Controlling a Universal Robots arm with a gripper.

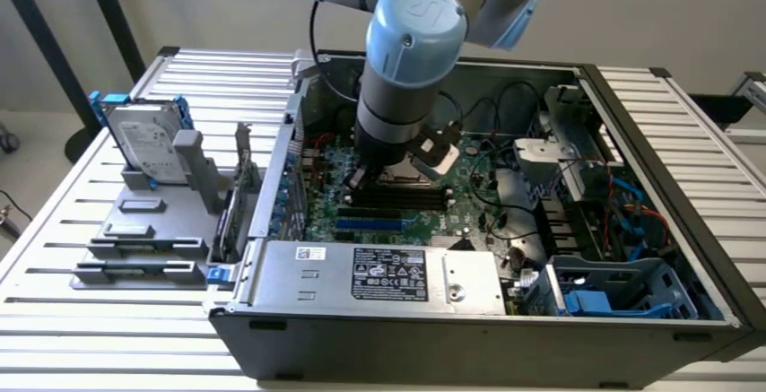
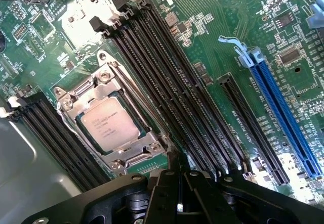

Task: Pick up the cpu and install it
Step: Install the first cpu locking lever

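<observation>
The cpu (image 2: 112,124) is seen seated in the motherboard socket (image 2: 109,128), just beside the fingers (image 2: 178,183), which are closed together and hold nothing above the memory slots (image 2: 172,92).

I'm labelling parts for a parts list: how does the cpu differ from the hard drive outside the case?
The cpu is small, square and lies flat in its motherboard socket; the hard drive is larger, rectangular and stands upright in a grey holder. The cpu sits inside the case, the hard drive on the table. Both have silvery tops.
</observation>
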